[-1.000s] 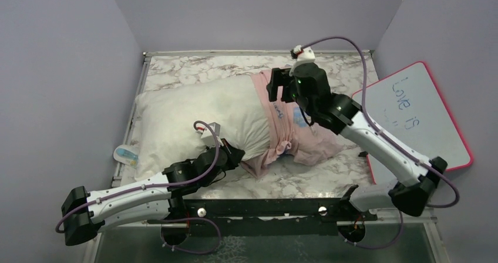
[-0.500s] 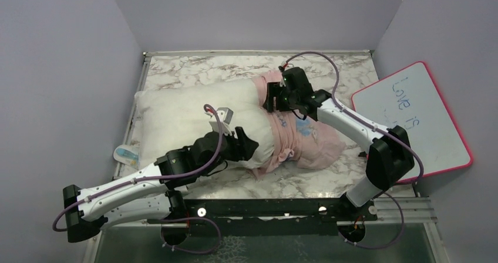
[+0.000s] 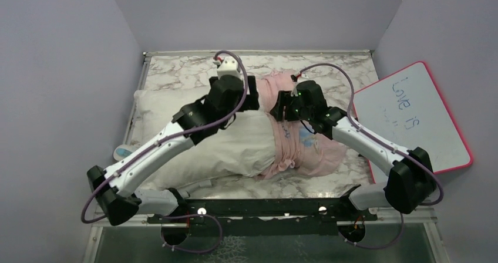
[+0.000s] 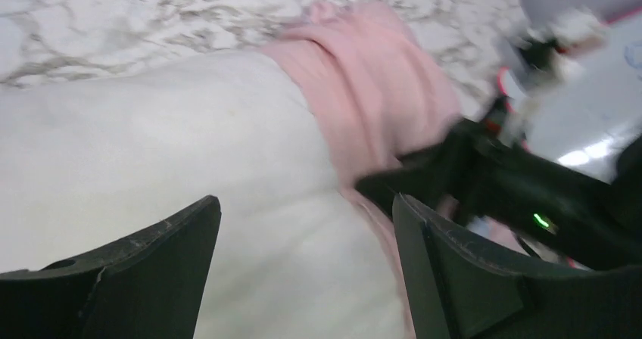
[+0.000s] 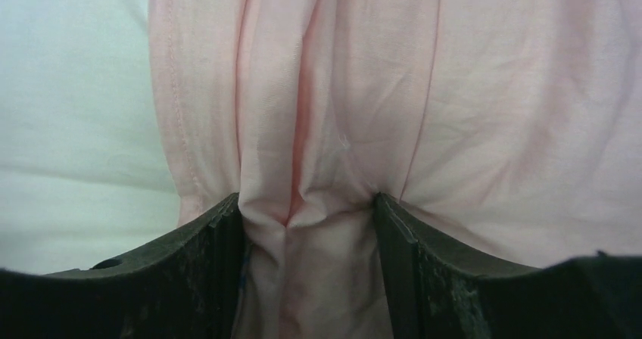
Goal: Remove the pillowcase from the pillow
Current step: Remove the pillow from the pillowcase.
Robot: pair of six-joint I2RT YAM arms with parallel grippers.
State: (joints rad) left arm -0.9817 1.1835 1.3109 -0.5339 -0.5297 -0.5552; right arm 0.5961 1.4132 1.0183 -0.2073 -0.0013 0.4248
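a: presently, what is the status of the two end effectors?

b: right gripper (image 5: 305,199): jaws partly apart, with a gathered ridge of the pillowcase (image 3: 302,148) packed between them and touching both inner faces. i rate it a pinch on the cloth; how firm cannot be told. left gripper (image 4: 306,203): jaws wide, nothing held, poised over the pillow (image 3: 235,151) just at 9 o'clock of the pink hem.

a: location of the work?

b: the pillow lies across the table (image 3: 176,69), long axis 9 to 3. the pillowcase is bunched over its 3 o'clock end only. the rest of the pillow is bare.

a: recommendation for the step in hand?

b: in my judgement the cover should be drawn toward 3 o'clock, along the long axis, low and steady. the left gripper would do best pinning bare pillow beside the hem, so the cushion does not slide with the cloth. the right pinch should take cloth only; stuffing caught in it would drag the pillow along.

a: edges and room?

b: the whiteboard (image 3: 411,116) sits near the bunched cloth at the table's 3 o'clock edge, so a long pull would likely meet it. walls close off 12, 9 and 3. bare marble shows at 12 o'clock of the pillow, with a narrow strip at 6. the two grippers stand near each other, so fouling is a risk.
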